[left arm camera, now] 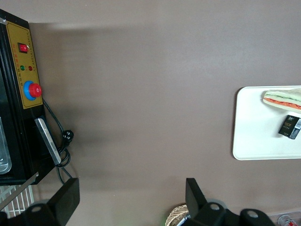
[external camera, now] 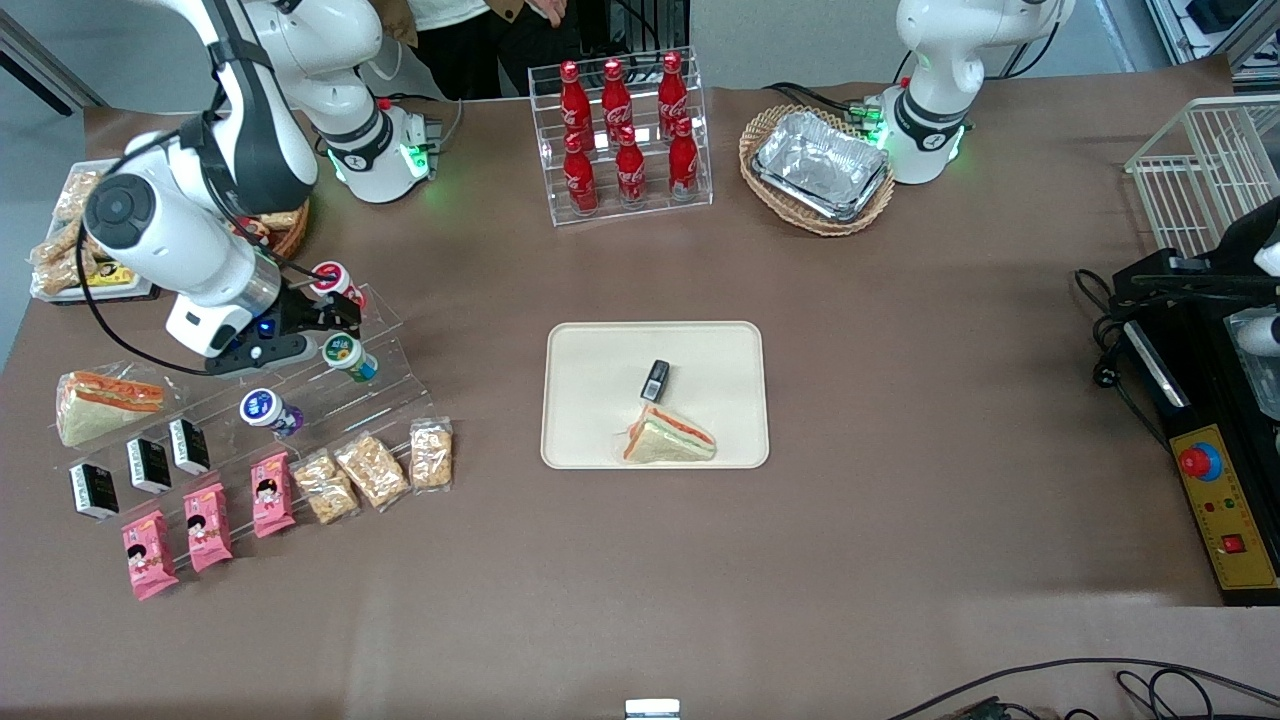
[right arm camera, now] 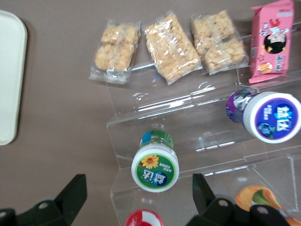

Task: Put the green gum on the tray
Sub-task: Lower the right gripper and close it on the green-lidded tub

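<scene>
The green gum [external camera: 347, 356] [right arm camera: 155, 167] lies on a step of a clear stepped stand [external camera: 385, 350], its green-rimmed lid with a sunflower facing the wrist camera. My gripper [external camera: 338, 320] [right arm camera: 138, 195] hovers just above it, open. Its two black fingers [right arm camera: 75, 193] stand wide apart, one to each side of the lid, and touch nothing. The cream tray [external camera: 590, 380] [right arm camera: 9, 75] lies flat at the table's middle, away from the stand toward the parked arm's end. A wrapped sandwich [external camera: 668, 438] and a small black box [external camera: 655, 378] are on it.
On the same stand sit a red-lidded bottle [external camera: 333, 280] [right arm camera: 144, 219], a blue-lidded one [external camera: 262, 408] [right arm camera: 272, 117] and an orange-lidded one [right arm camera: 256, 197]. Snack packets [external camera: 375, 470] lie nearer the front camera. A rack of cola bottles [external camera: 625, 130] and a foil tray in a basket [external camera: 820, 165] stand farther back.
</scene>
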